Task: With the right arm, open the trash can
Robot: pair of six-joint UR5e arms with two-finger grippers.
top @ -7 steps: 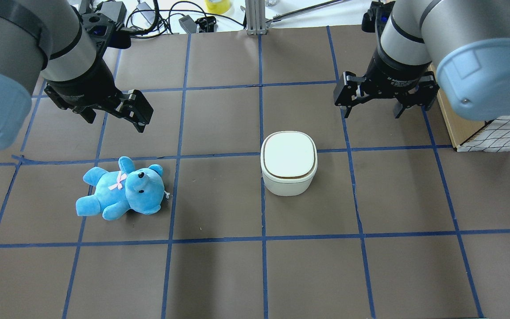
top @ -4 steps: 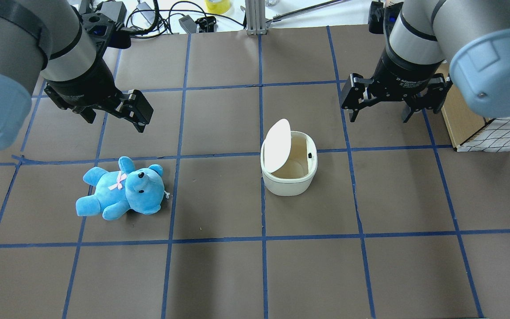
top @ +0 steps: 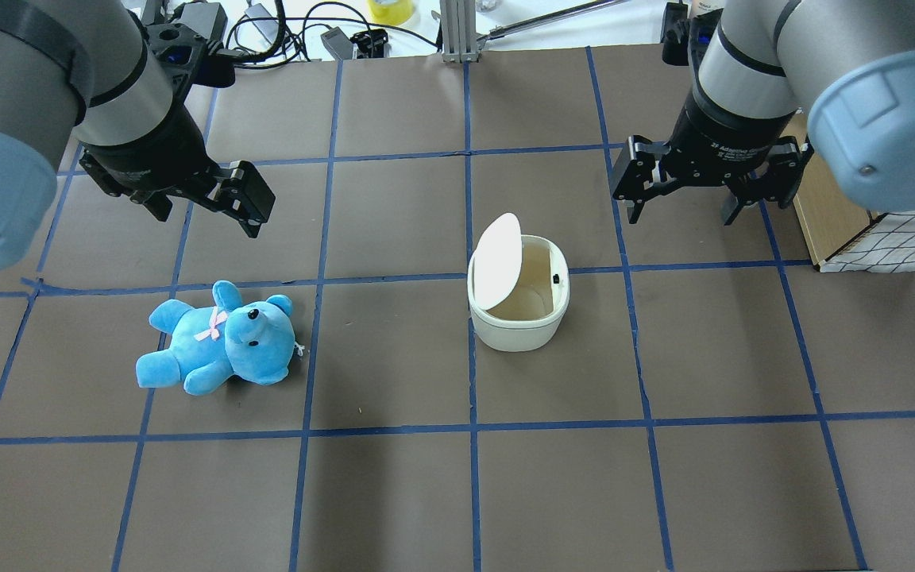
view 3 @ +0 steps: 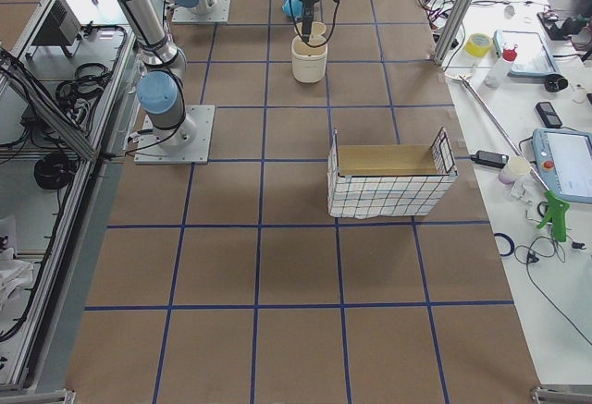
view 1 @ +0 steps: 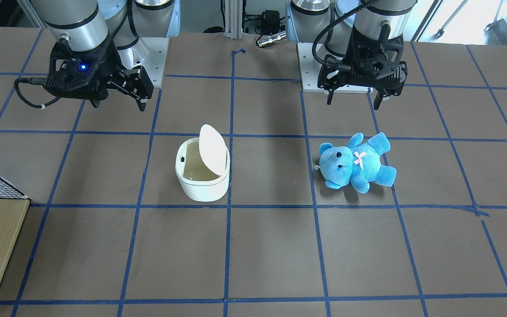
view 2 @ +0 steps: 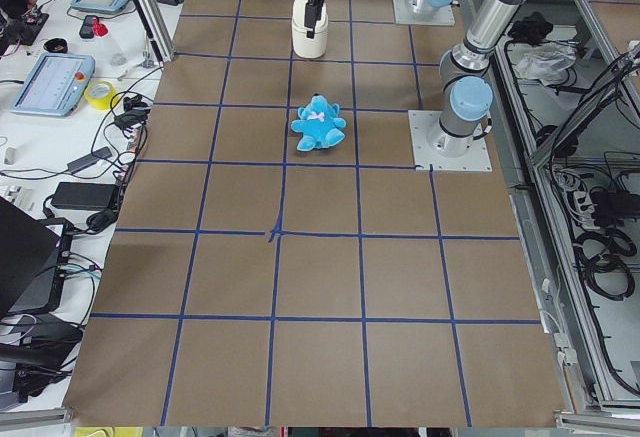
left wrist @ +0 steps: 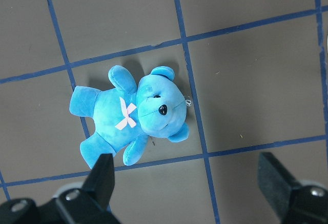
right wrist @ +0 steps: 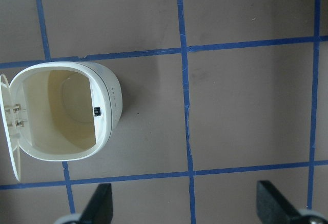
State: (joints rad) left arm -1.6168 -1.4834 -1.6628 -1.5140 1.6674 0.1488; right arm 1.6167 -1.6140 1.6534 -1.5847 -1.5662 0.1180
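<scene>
The white trash can point(top: 517, 322) stands mid-table with its lid point(top: 497, 262) flipped up on its left side, and its empty inside shows. It also shows in the front view point(view 1: 203, 185) and the right wrist view point(right wrist: 110, 106). My right gripper point(top: 682, 210), with a blue light, is open and empty, hovering behind and to the right of the can, clear of it. It shows in the front view point(view 1: 119, 103) too. My left gripper point(top: 207, 218) is open and empty, above and behind the blue teddy bear point(top: 219, 342).
A wire-mesh basket with a cardboard lining point(top: 878, 230) stands at the table's right edge, close to my right arm. Cables and small devices point(top: 283, 32) lie beyond the far edge. Blue tape lines grid the brown table point(top: 394, 492).
The trash can's lid has popped from flat shut to upright. My right gripper has drifted slightly right and forward, away from the can. The left arm and the teddy have not moved.
</scene>
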